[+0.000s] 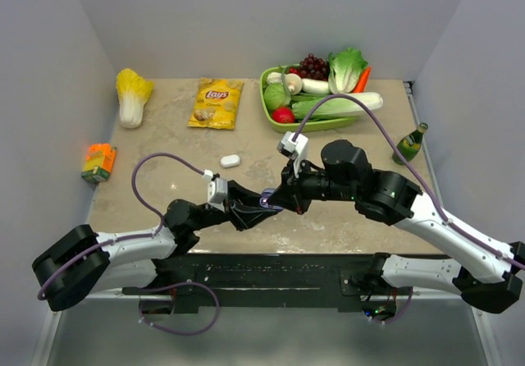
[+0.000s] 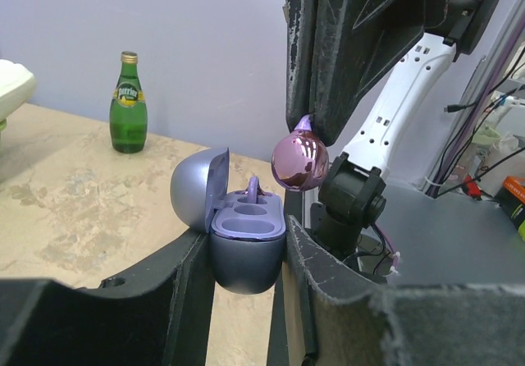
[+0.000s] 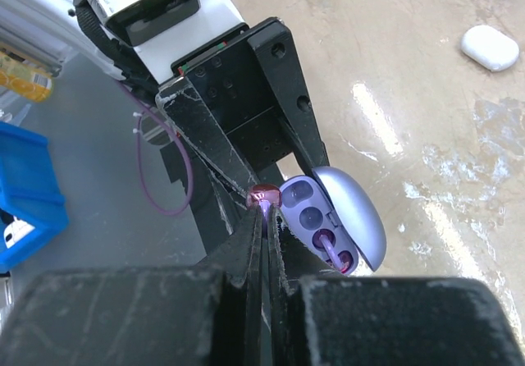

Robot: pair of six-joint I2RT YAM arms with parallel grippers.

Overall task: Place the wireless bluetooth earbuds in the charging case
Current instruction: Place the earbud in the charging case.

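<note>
L gripper (image 2: 246, 249) clamped on open lilac case (image 3: 332, 218), mid-frame in top view. R gripper (image 3: 262, 212) pinching purple bud (image 2: 300, 162) just above case's right edge. 2nd bud (image 2: 253, 187) sits in case slot.

Colour notes, 2 claws first.

- My left gripper (image 2: 246, 255): matte black fingers, grey scuffing along the edges.
- My right gripper (image 3: 262, 210): same black, worn pale at the rims.
- Charging case (image 2: 239, 255): lilac shell with a soft metallic sheen, paler lilac inside.
- Earbud (image 2: 300, 161): mirror-glossy pink-purple, lilac stem.
- Other earbud (image 2: 253, 188): lilac.
- Table (image 1: 164, 136): beige, mottled with darker brown blotches.
- Bottle (image 2: 128, 107): green glass, yellow label, gold cap.
- Chip bag (image 1: 216, 103): yellow, red logo.
- Small case (image 1: 230, 161): plain white.
- Carton (image 1: 99, 162): orange with some green.
- Cabbage (image 1: 132, 95): yellow leaves, white stalk.
- Tray (image 1: 324, 125): lime green.
- Walls (image 1: 246, 21): pale grey.
</note>
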